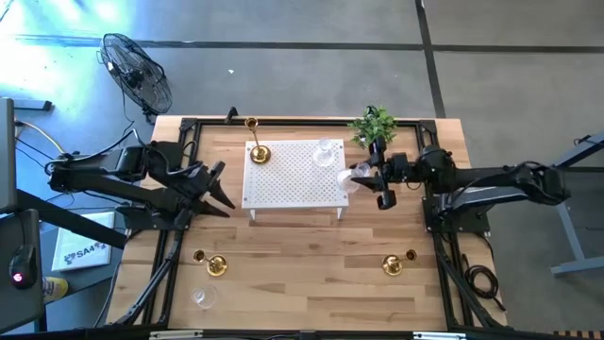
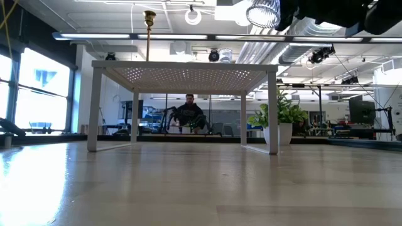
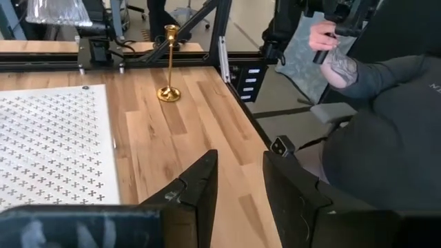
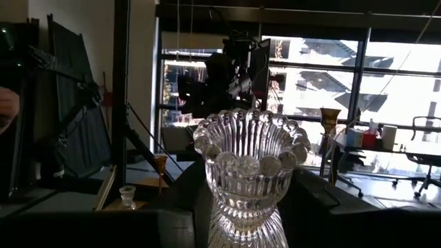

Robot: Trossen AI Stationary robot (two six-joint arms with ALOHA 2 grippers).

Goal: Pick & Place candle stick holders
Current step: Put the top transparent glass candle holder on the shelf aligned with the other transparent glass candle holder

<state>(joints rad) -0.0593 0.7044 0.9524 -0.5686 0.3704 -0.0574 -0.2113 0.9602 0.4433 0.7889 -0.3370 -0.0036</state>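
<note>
Wooden desk [image 1: 302,260], white perforated stand [image 1: 294,175] as our marker: the right tool [image 1: 363,176] grips a clear glass holder [image 4: 248,165] aloft just off the stand's right edge. Left tool [image 1: 219,189], fingers narrowly parted and empty, waits left of the stand. One brass holder [image 1: 258,151] stands on it.

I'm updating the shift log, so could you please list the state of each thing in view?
Right tool: shut on a clear glass holder, held upright above the white stand's edge.
Left tool: open, empty, left of the stand.
Tall brass holder: upright on the stand.
Glass holder on stand: standing, untouched.
</note>
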